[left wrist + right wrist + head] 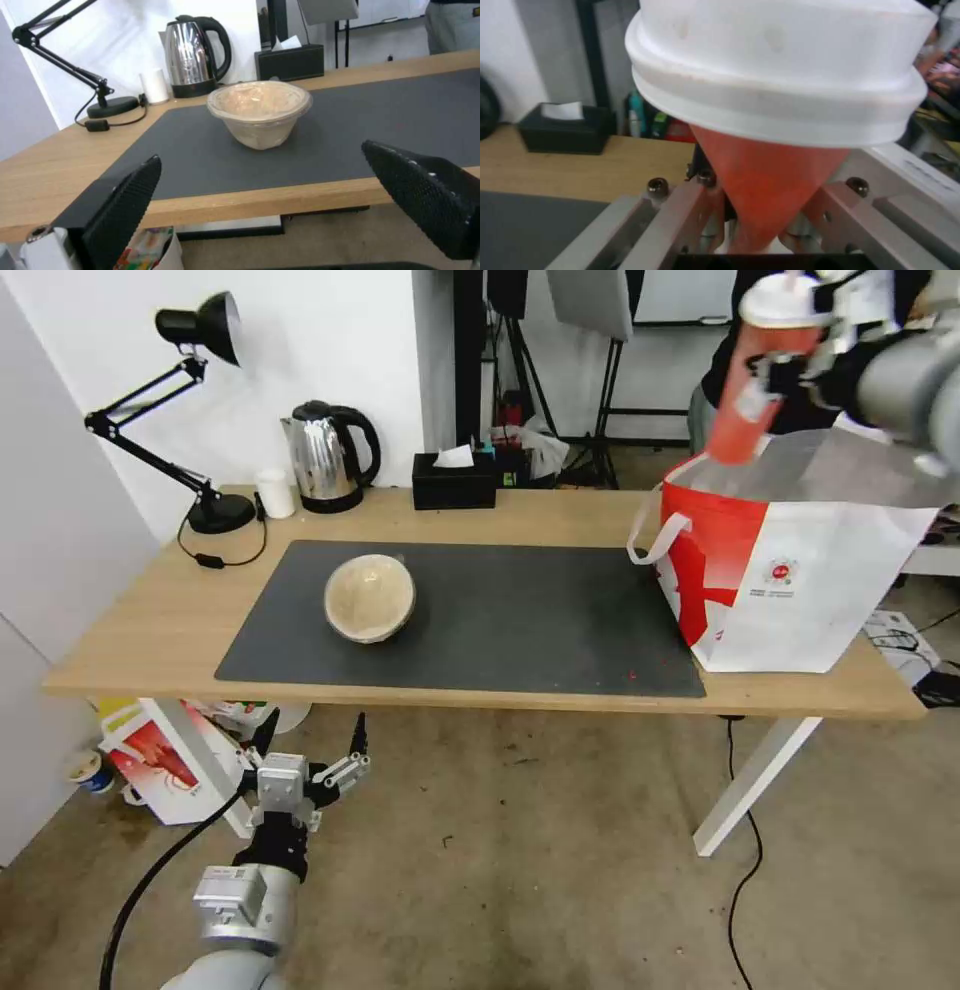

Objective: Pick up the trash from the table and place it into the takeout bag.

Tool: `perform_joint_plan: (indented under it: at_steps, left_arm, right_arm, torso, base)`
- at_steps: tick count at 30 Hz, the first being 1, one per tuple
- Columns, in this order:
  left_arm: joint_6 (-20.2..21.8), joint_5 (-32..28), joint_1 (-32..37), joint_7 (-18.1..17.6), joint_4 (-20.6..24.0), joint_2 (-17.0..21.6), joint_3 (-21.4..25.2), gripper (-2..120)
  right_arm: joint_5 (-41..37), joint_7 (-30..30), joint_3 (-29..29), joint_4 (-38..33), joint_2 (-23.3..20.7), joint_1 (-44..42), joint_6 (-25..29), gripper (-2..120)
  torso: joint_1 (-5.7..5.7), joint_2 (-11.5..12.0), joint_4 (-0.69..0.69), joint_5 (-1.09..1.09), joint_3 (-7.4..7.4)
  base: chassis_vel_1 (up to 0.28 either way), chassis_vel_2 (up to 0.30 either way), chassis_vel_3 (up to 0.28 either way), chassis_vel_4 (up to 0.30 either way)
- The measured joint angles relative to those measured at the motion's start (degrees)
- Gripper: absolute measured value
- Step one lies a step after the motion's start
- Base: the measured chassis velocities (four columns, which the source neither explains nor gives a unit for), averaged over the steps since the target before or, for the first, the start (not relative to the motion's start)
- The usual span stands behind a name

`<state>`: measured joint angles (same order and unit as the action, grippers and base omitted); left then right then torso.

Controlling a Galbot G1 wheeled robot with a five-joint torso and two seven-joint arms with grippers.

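Above glossy takeout bag (800,570), tapered red cup (752,390), right gripper (795,365)

The left hand (312,740) has two black tapered fingers (125,210) with dimpled pads, on a silver block over a black wrist, a grey arm and a black cable. The right hand (800,365) has pale metal links with dark screws.

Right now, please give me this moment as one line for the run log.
right gripper: shut on red cup, above takeout bag | left gripper: open, below table edge | tan bowl: on mat
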<state>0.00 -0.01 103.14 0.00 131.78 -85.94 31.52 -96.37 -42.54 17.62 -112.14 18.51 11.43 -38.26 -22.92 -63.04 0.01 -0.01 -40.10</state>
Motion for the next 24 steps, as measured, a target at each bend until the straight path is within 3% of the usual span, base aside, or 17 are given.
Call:
perform_joint_plan:
  at_steps: [9, 24]
  left_arm:
    - [0.00, 0.00, 0.00, 0.00, 0.00, 0.00, 0.00, 100]
    - [0.00, 0.00, 0.00, 0.00, 0.00, 0.00, 0.00, 100]
  right_arm:
    - [1.27, 2.11, -2.23, 4.22, -2.81, -3.90, 0.26, 7]
    - [5.96, 6.00, -4.09, 11.52, -2.23, -9.83, 0.70, 7]
  torso:
    - [0.00, 0.01, 0.00, 0.01, -0.01]
    - [0.00, 0.01, -0.01, 0.01, -0.01]
  base:
    - [0.000, 0.000, 0.000, 0.000]
    - [0.000, 0.000, 0.000, 0.000]
